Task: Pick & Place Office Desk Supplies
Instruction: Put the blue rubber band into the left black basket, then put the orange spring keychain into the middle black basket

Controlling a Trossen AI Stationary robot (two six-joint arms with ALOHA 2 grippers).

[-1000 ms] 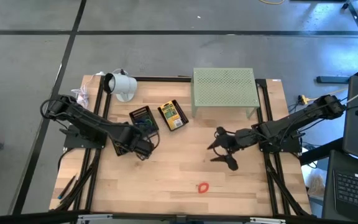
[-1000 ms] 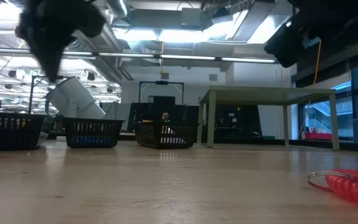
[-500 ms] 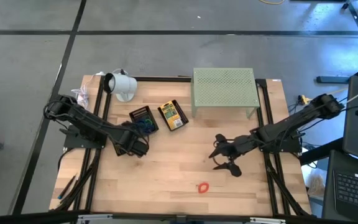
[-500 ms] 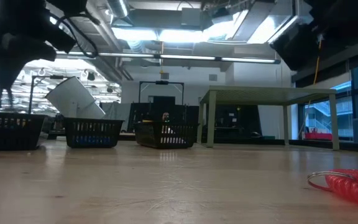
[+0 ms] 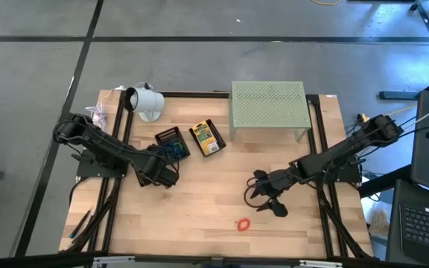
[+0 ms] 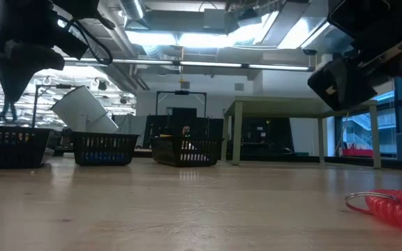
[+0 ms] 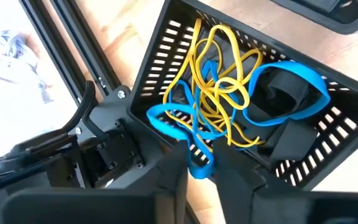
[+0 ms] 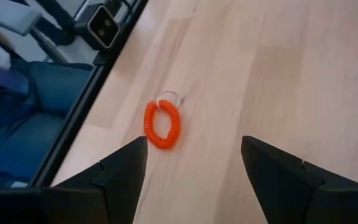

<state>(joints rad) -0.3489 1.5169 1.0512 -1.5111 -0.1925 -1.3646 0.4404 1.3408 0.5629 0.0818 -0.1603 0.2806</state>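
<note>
My left gripper point(image 5: 167, 177) stands just near of a black slotted basket point(image 5: 172, 141) and is shut on a blue rubber band point(image 7: 178, 127). The basket point(image 7: 166, 56) holds yellow bands point(image 7: 219, 93) and a wider blue band point(image 7: 291, 93). My right gripper point(image 5: 263, 199) is open and empty above the table. It stands above and a little far-right of a red coil band with a metal ring point(image 5: 242, 223), which lies flat on the wood point(image 8: 161, 124) and also shows in the low view point(image 6: 396, 208). My left gripper pinches one end of the blue rubber band's loop point(image 7: 197, 167) between its two fingers, just outside the basket's wall. The rest of the band runs over the basket's rim and lies inside on the yellow bands, slack.
A second black basket with a yellow printed packet point(image 5: 205, 138) stands right of the first. A pale green perforated stand point(image 5: 268, 108) is at the far middle and a white cup-like object point(image 5: 144, 100) at the far left. Bare wood lies around the red coil.
My right gripper has gone toward the table's near edge and a little left, toward the red coil, staying open. My left gripper has shifted a little toward the table's left edge beside the basket.
</note>
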